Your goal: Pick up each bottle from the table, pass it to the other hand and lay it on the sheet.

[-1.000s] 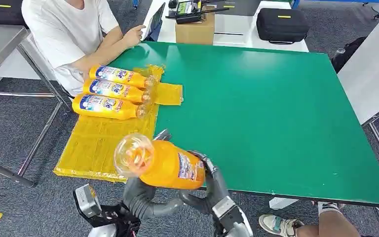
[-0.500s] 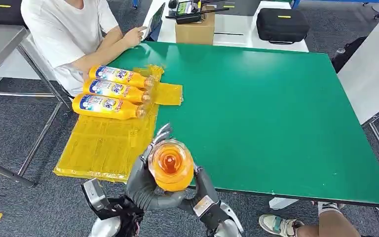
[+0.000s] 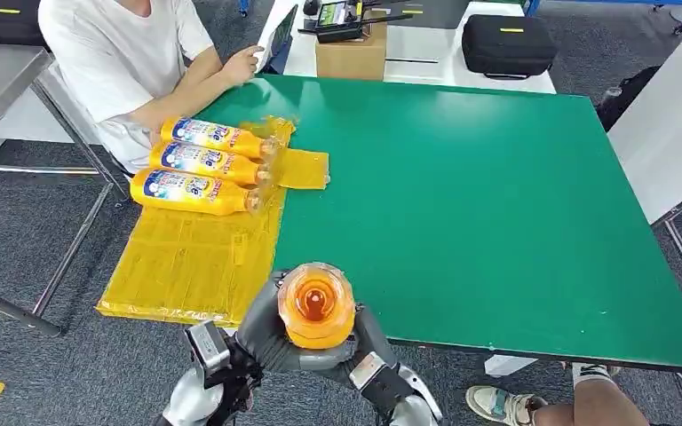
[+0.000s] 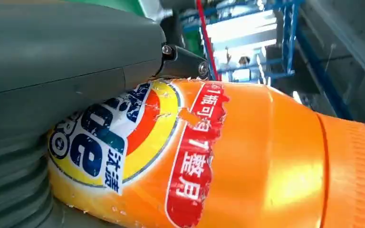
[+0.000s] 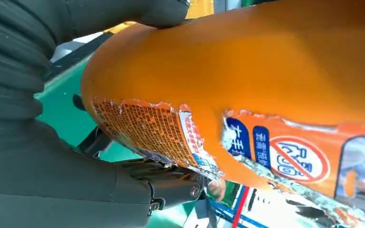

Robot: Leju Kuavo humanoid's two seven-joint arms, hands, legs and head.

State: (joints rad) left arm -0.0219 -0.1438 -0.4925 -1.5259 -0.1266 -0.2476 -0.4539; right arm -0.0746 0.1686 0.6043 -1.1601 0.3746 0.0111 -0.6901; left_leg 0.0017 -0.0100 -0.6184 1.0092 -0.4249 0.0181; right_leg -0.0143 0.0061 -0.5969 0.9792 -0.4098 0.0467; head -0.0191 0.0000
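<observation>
Bottle (image 3: pixel 317 304) held between both my hands' fingers (image 3: pixel 271 324), mid-handover; 3 bottles (image 3: pixel 200 165) already lie on the sheet (image 3: pixel 186 262) beyond my left hand (image 3: pixel 262 330).

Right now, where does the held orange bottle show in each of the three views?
Head view: orange bottle bottom centre, end-on, between left hand and right hand.
Left wrist view: its label side spans the picture.
Right wrist view: its torn label.
Shared landmark: green table.
</observation>
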